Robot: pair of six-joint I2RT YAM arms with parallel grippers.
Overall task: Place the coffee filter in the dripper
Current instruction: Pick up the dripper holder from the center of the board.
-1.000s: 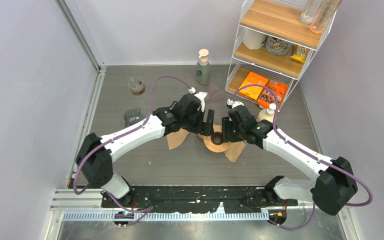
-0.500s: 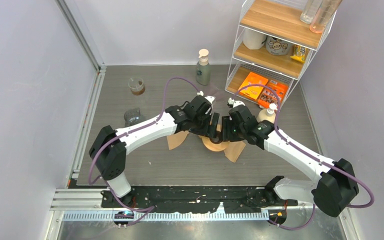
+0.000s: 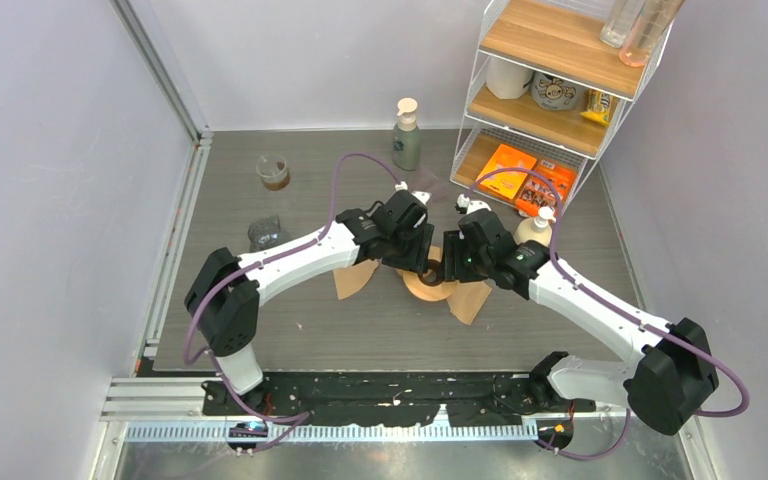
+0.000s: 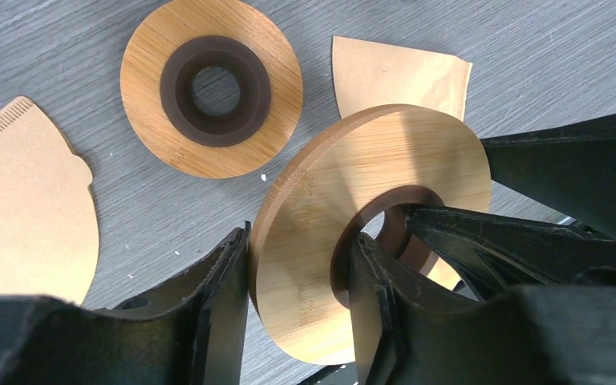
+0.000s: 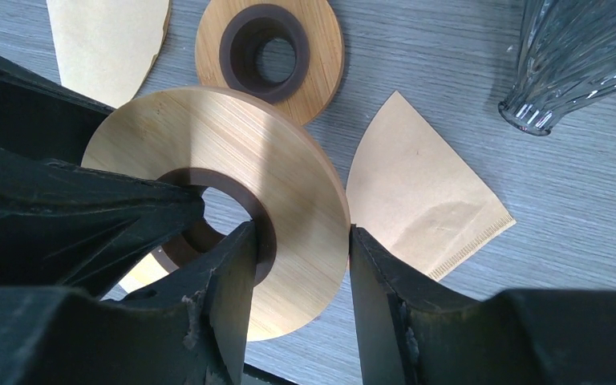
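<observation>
**A:** How do our arms stand?

**B:** Both reach in from the near edge of the grey tabletop (image 3: pixel 380 330) and bend toward each other. Our left gripper (image 3: pixel 426 262) and our right gripper (image 3: pixel 452 264) are nose to nose over the middle.

**A:** What do we have between them?

**B:** A round bamboo disc with a dark ring in its middle (image 4: pixel 385 176). It is up off the tabletop and tilted. Our right gripper pinches it, with one finger through the hole and the other on the outer rim. Our left gripper has one finger in the hole and one at the rim too. We cannot tell if it squeezes or only sits close.

**A:** And the filters?

**B:** The left brown paper coffee filter (image 3: pixel 355 280) and the right brown paper coffee filter (image 3: pixel 470 302) lie flat near the middle of the tabletop. A second bamboo disc with a dark ring (image 4: pixel 211 87) lies flat between them. The ribbed clear glass cone (image 5: pixel 565 56) stands apart from the filters, toward the left edge.

**A:** What can we not see well?

**B:** From above, our grippers cover most of both discs. In the right wrist view the glass cone is cut off by the picture's edge. The lifted disc also hides part of a filter.
</observation>
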